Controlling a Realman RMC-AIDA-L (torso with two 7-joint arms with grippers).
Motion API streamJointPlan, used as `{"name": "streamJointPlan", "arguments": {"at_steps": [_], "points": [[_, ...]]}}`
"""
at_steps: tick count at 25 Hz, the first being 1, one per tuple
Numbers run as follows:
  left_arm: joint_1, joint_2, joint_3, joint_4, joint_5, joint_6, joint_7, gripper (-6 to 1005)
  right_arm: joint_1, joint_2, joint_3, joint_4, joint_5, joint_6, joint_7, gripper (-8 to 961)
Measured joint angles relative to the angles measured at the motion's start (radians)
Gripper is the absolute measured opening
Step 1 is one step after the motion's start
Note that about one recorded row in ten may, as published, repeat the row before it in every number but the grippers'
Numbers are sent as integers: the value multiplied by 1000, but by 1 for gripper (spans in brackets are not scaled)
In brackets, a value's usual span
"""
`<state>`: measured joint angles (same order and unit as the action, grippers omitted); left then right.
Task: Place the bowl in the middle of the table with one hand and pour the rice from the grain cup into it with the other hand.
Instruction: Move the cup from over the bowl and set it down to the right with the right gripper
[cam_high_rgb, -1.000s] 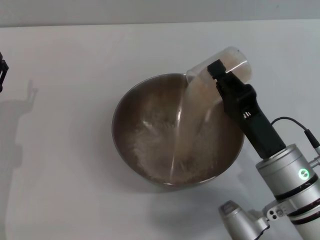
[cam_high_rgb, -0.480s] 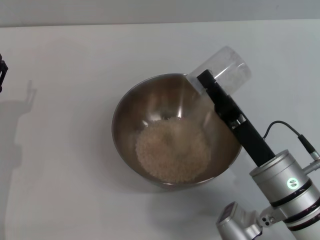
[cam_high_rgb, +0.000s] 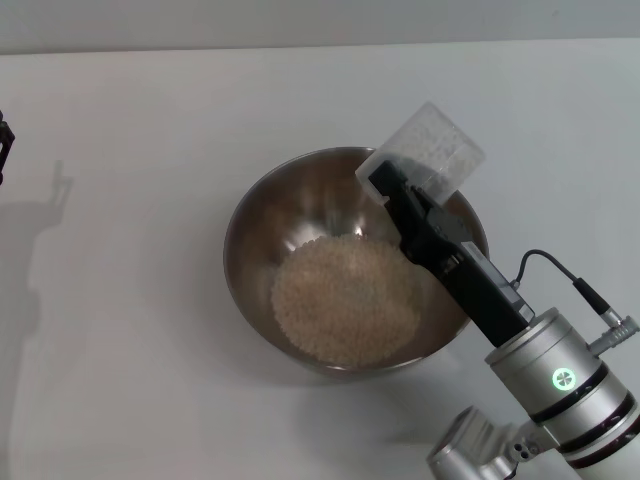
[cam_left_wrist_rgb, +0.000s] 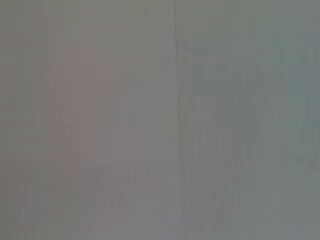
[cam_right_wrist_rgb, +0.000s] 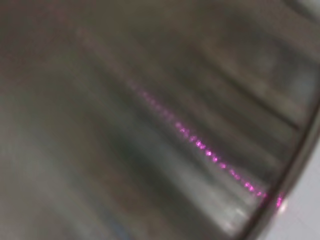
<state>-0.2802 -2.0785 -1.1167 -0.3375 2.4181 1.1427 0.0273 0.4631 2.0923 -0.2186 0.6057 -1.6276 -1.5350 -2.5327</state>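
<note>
Bowl (cam_high_rgb: 300, 240): steel, round, deep; stands upright near the middle of the tabletop (cam_high_rgb: 140, 380).

Rice (cam_high_rgb: 345, 298): pale cream heap filling the bottom of the bowl.

Cup (cam_high_rgb: 425, 150): clear plastic, tipped over, held in the air above the bowl's far-right rim, mouth down toward the bowl. A few grains seem to cling inside it; hard to be sure.

Right pincer (cam_high_rgb: 392, 190): black, clamped on the cup at its lower end; its arm reaches in over the bowl from the near-right corner of the tabletop. The right wrist view shows only a blurred curved steel wall, apparently the bowl (cam_right_wrist_rgb: 165, 130).

Left pincer (cam_high_rgb: 4, 148): a sliver at the left edge of the tabletop, well apart from the bowl; whether its fingers are apart or together cannot be told.
</note>
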Motion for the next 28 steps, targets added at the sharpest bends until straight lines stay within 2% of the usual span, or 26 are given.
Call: {"name": "streamJointPlan", "arguments": {"at_steps": [5,15,19,23,28], "points": [[0,0,0,1,0,0,0,827,2,0,15,1,-2,13,12,20],[-3,0,0,2,-1,0,-1,827,-8,0,84,56,-21,-8,292,22],[-6,0,1,2,-1,0,-1,826,-23,0,122,33,-32,76,126,23],[-7,0,2,3,-1,0,-1,826,-21,0,153,7,-70,85,-30,23],[-2,0,2,4,-1,0,-1,827,-17,0,166,37,-94,96,-15,24]]}}
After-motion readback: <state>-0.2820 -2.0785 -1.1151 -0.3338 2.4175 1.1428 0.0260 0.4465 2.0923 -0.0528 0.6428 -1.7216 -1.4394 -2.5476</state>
